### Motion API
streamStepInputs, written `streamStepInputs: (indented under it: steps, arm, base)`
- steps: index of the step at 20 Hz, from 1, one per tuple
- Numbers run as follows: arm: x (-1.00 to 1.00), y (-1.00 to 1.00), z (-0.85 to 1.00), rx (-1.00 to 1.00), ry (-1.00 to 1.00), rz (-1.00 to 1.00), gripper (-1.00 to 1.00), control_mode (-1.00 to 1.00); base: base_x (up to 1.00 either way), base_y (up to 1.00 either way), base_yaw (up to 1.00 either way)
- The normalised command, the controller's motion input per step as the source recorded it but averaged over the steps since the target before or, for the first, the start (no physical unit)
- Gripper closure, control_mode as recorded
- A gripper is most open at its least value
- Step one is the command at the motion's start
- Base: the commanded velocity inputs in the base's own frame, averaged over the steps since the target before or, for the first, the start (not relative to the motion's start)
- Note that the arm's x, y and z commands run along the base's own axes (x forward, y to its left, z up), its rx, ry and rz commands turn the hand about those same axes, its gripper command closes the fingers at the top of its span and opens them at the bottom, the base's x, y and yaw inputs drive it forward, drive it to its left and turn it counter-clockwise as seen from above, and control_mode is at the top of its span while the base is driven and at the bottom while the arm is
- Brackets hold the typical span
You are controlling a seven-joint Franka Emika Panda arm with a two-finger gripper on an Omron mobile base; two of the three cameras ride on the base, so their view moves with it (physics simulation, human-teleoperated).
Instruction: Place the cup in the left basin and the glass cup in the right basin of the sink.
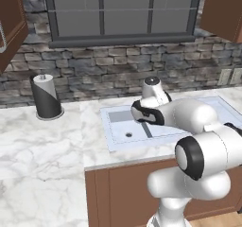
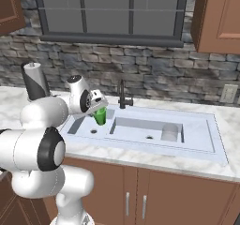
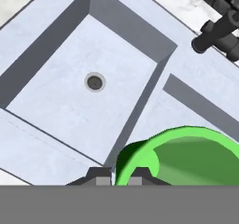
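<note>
1. Green and opaque, the cup [image 2: 100,116] hangs at the left centre of the right base view, held by the gripper [image 2: 97,108] above the sink [image 2: 212,139], roughly over the divider between the 2 basins, clear of the floor below.
2. From the hand view the cup [image 3: 186,155] sits at the lower right with its open mouth towards the camera; the 2 dark fingertips [image 3: 99,175] at the bottom edge stand on either side of its near wall, clamped on it.
3. Left basin [image 3: 70,101] spreads across the upper left and centre of the hand view, its small dark drain hole [image 3: 94,82] left of centre.
4. Same basin [image 2: 80,125] lies just left of the cup in the right base view; in the left base view it [image 1: 124,131] is at mid frame, partly hidden by the arm.
5. Right basin [image 2: 136,128] runs from the centre towards the right of the right base view.
6. Translucent grey, the glass cup [image 2: 170,132] stands upright at that basin's right end, well apart from the green cup.
7. Thin dark tap [image 2: 123,95] rises behind the sink, just right of the gripper; it [image 3: 219,29] also crosses the upper right corner of the hand view.
8. Paper towel roll [image 1: 46,97] on a dark holder stands on the marble counter [image 1: 38,145] at the left of the left base view, well apart from the sink [image 1: 118,145].
</note>
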Motion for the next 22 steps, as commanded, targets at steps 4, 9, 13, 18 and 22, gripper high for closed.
streamStepInputs:
  steps: [4, 9, 13, 18, 22]
  arm:
    - [0.00, 0.36, 0.00, -0.02, 0.00, 0.00, 1.00, -1.00]
    - [0.00, 0.42, 0.00, -0.02, 0.00, 0.00, 1.00, -1.00]
    - [0.00, 0.29, 0.00, -0.01, 0.00, 0.00, 1.00, -1.00]
    - [0.10, 0.15, -0.05, 0.00, 0.00, 0.00, 1.00, -1.00]
    - [0.16, 0.02, -0.16, 0.00, 0.00, 0.00, 1.00, -1.00]
  base:
    - [0.00, 0.00, 0.00]
    - [0.00, 0.00, 0.00]
    - [0.00, 0.00, 0.00]
    - [0.00, 0.00, 0.00]
    - [0.00, 0.00, 0.00]
